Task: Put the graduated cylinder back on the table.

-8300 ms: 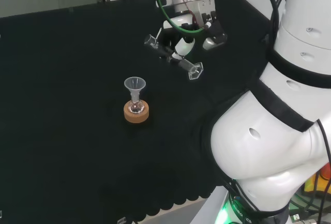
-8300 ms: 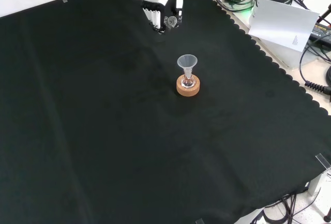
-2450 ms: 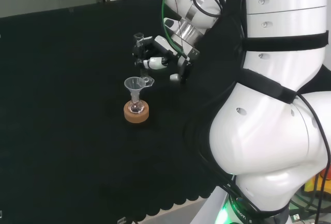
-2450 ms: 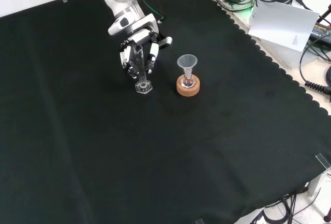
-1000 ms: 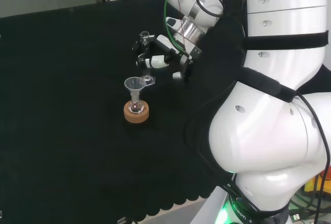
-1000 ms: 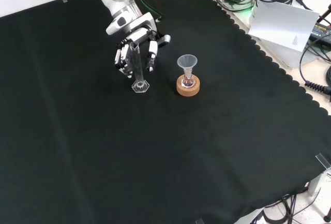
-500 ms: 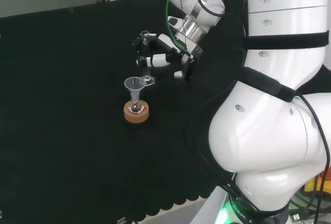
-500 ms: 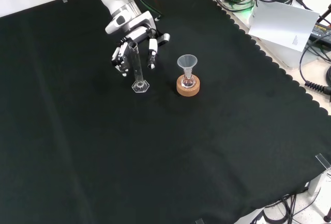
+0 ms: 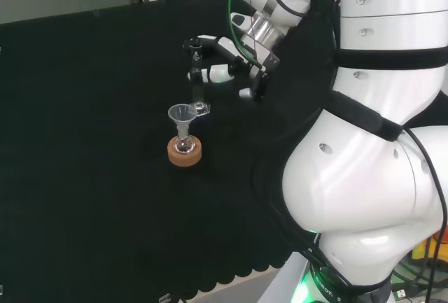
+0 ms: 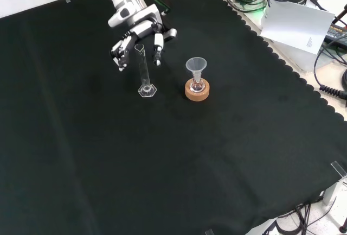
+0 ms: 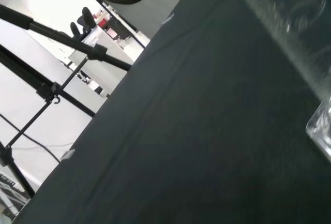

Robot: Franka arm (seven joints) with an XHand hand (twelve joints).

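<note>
The clear graduated cylinder [image 10: 143,71] stands upright on the black cloth on its hexagonal foot, just left of the funnel in the front view. In the head view the cylinder [image 9: 198,82] rises behind the funnel. The hand [image 10: 139,29] hovers by the cylinder's top with its fingers [image 10: 119,57] spread and straight on either side, holding nothing. From the head view, the hand [image 9: 225,59] sits to the right of the cylinder's rim. Close up in the wrist view, the cylinder [image 11: 287,32] is a blurred glass column.
A small flask with a clear funnel [image 10: 196,64] in its neck rests on a cork ring [image 10: 196,91] right of the cylinder in the front view. The arm's white links [image 9: 378,142] stand at the head view's right. Cables and a paper sheet [image 10: 297,24] lie beyond the cloth's edge.
The hand set the cylinder upright on the cloth, opened its fingers and drew back and upward from it. The cylinder stays standing on its own.
</note>
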